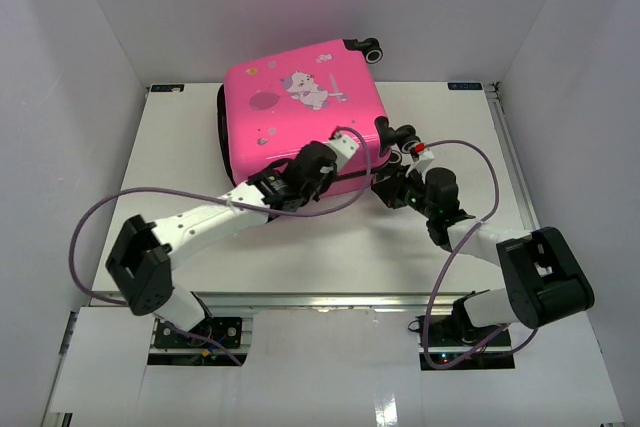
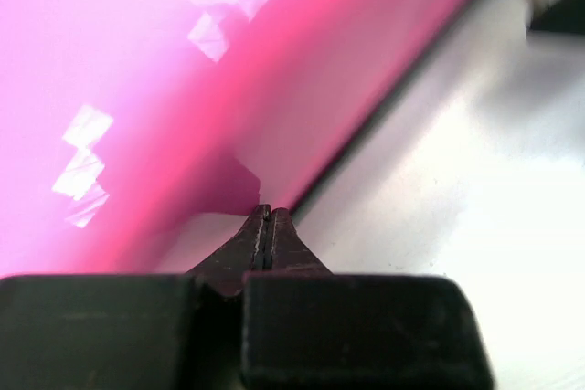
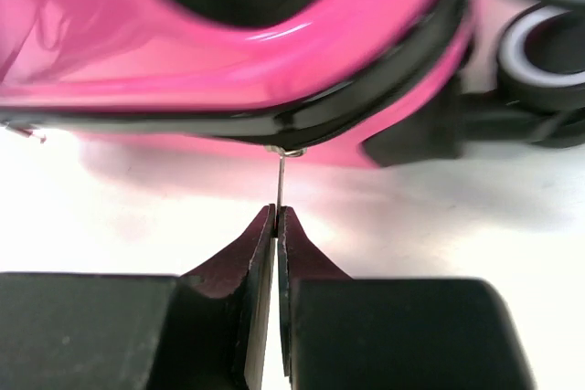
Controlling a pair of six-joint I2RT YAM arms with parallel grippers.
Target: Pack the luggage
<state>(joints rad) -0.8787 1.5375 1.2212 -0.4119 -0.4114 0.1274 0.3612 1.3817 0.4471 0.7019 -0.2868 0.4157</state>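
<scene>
Right claw (image 3: 277, 212) pinched on zipper pull (image 3: 280, 173) | left claw (image 2: 266, 213) closed | luggage (image 1: 300, 107) directly ahead of both

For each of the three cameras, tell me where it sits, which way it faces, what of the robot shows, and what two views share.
Top external: above and behind the bases, looking down over the table at the pink suitcase; both arms show.
Left wrist: on the left arm, facing the suitcase's glossy side close up; the shut left claw shows.
Right wrist: low over the table, facing the black zipper trim; the right claw, shut on the zipper pull, shows.
Shared: both wrist views see suitcase and table.
</scene>
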